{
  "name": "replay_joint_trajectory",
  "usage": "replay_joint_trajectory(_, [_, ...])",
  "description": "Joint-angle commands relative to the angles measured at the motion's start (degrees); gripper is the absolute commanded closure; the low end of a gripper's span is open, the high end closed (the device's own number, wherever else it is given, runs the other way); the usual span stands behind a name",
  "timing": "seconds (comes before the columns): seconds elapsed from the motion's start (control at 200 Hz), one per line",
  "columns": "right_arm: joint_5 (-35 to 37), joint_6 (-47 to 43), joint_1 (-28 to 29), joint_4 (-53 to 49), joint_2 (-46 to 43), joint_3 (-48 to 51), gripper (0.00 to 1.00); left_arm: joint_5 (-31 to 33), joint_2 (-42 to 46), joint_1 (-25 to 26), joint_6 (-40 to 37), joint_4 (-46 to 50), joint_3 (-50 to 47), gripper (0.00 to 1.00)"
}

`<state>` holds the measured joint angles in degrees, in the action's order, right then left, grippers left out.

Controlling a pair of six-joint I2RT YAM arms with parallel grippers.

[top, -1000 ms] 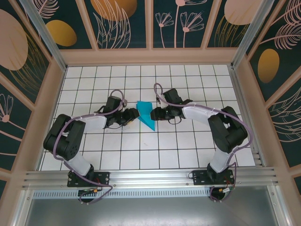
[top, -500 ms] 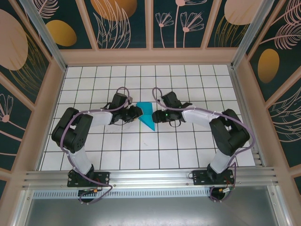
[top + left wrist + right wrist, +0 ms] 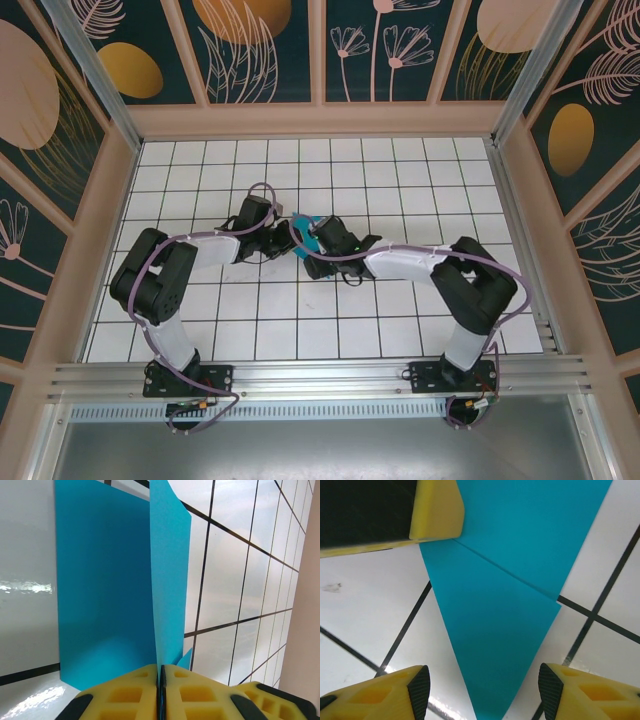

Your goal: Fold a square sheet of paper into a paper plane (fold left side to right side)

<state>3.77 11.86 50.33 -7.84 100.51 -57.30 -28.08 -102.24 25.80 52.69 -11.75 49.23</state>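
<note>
The teal sheet of paper (image 3: 306,224) lies mid-table, creased into a pointed paper-plane shape, and the two arms cover most of it from above. In the left wrist view one flap (image 3: 169,580) stands upright over the flat part (image 3: 100,590). My left gripper (image 3: 161,669) (image 3: 288,238) is shut on the lower edge of that flap. My right gripper (image 3: 482,682) (image 3: 318,240) hovers open right above the paper's pointed end (image 3: 490,645), one fingertip (image 3: 419,682) on each side, not touching it. A yellow finger (image 3: 437,510) of the left gripper rests at the paper's left edge.
The white grid-tiled table (image 3: 300,320) is boxed in by wooden frame walls (image 3: 120,200) on the left, back and right. An aluminium rail (image 3: 320,375) with both arm bases runs along the near edge. Bare tiles lie all round the paper.
My left gripper has closed on the paper's raised flap. My right gripper has slid left over the paper and opened wider, covering most of it from above.
</note>
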Motion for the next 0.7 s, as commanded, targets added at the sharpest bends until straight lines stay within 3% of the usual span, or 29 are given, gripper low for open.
replay_joint_trajectory(0.0, [3.4,-1.8,1.3,0.9,2.2,-2.5,0.38,-0.4,1.1,0.4,0.6,1.0,1.5,0.88])
replay_joint_trajectory(0.24, [4.5,-2.3,1.9,0.9,5.0,-4.1,0.39,-0.9,1.1,0.5,0.4,1.4,2.1,0.88])
replay_joint_trajectory(0.696, [5.3,-1.3,1.8,1.1,6.7,-4.2,0.58,-0.4,1.6,0.5,-0.3,2.8,2.5,0.86])
